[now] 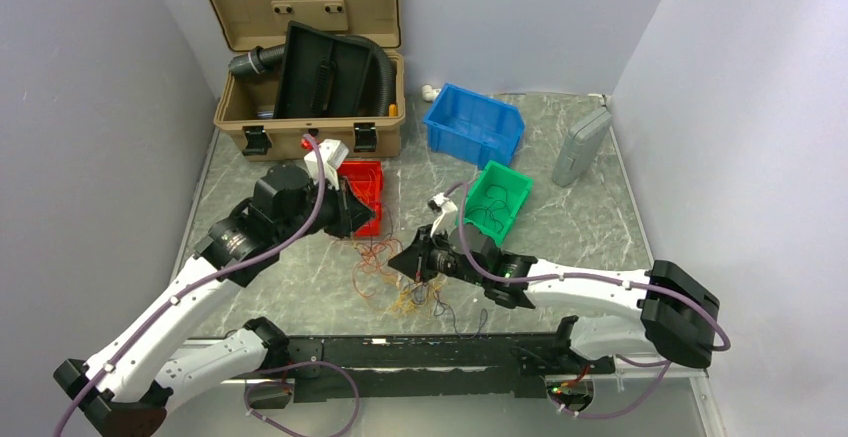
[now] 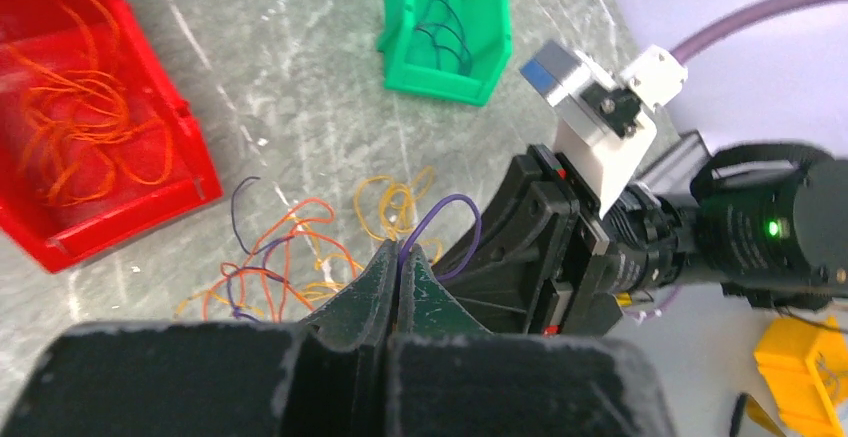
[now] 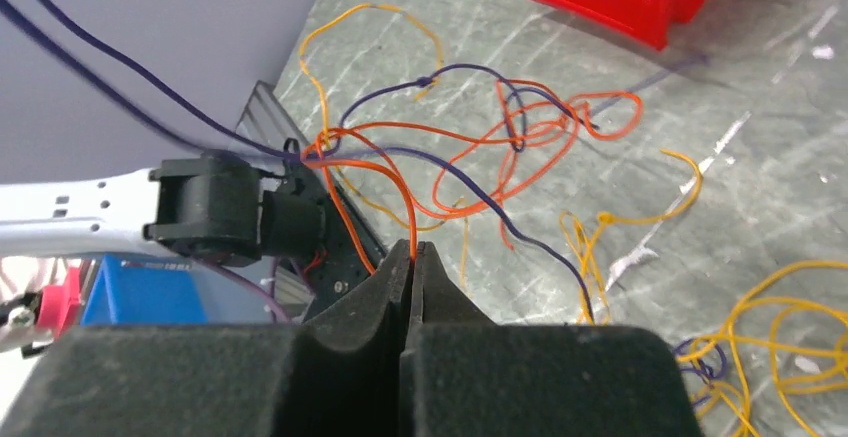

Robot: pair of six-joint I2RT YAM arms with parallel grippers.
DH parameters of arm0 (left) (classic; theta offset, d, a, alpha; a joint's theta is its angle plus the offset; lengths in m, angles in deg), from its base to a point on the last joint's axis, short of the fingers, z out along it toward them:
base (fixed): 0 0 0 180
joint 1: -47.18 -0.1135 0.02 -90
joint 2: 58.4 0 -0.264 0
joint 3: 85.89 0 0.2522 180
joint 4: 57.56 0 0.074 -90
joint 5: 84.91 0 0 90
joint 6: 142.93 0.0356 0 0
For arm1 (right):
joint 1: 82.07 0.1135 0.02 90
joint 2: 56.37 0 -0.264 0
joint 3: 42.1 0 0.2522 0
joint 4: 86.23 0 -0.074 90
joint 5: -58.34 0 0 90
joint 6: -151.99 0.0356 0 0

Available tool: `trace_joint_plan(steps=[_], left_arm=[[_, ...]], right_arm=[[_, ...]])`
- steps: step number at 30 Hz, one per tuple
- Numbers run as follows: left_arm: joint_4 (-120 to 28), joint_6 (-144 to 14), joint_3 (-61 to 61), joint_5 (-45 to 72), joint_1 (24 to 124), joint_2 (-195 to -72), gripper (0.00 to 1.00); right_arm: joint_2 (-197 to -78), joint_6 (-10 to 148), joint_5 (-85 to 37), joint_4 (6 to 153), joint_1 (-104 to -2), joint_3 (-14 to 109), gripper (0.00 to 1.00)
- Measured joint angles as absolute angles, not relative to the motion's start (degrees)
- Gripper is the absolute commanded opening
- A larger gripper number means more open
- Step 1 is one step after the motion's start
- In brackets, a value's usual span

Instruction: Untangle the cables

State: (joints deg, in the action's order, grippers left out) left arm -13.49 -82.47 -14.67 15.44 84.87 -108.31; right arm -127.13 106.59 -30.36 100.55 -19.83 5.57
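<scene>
The cables (image 1: 385, 275) are a loose tangle of thin orange, yellow and purple wires on the marble table, between my two grippers. My left gripper (image 1: 365, 225) hangs by the red bin; in the left wrist view it (image 2: 403, 255) is shut on a thin purple wire (image 2: 445, 200) that loops up from its tips. My right gripper (image 1: 397, 262) is at the tangle's right edge; in the right wrist view it (image 3: 412, 249) is shut on an orange wire (image 3: 404, 197) that leads up into the orange and purple knot (image 3: 500, 137). Yellow wires (image 3: 760, 327) lie loose to the right.
A red bin (image 1: 368, 189) holds orange wires and a green bin (image 1: 500, 202) holds dark wires. A blue bin (image 1: 475, 122), a grey box (image 1: 580, 147) and an open tan case (image 1: 300, 127) with a black hose stand at the back. A yellow bin (image 2: 800, 367) shows in the left wrist view.
</scene>
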Motion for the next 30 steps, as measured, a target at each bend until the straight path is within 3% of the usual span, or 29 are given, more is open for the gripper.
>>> trace_joint_plan(steps=[5,11,20,22,23,24,27,30], left_arm=[[-6.4,-80.5,-5.4,4.9,84.3,-110.6,0.00],[-1.9,-78.6,10.2,-11.2,82.6,-111.7,0.00],[-2.2,-77.7,10.5,-18.9,82.5,-106.5,0.00],[-1.9,-77.6,10.5,-19.5,82.5,-106.7,0.00],[-1.9,-77.6,10.5,-19.5,82.5,-107.0,0.00],[-2.0,-77.5,10.5,-18.9,82.5,-107.3,0.00],[-3.7,-76.6,9.8,-14.5,82.5,-107.4,0.00],[-5.6,-75.8,8.7,-8.0,82.5,-107.5,0.00]], right_arm=[[-125.3,112.3,-38.2,94.3,-19.5,3.9,0.00],[-115.3,124.4,-49.4,76.7,-19.6,-3.9,0.00],[-99.8,135.8,-62.2,54.2,-19.7,-7.8,0.00],[-99.6,135.7,-63.8,52.1,-19.7,-7.7,0.20],[-100.0,134.8,-64.3,51.4,-19.7,-7.5,0.39],[-100.5,133.0,-64.4,51.2,-19.7,-7.1,0.48],[-102.8,124.4,-62.9,53.5,-19.7,-4.9,0.70],[-103.7,114.1,-59.1,59.7,-19.7,-3.0,0.82]])
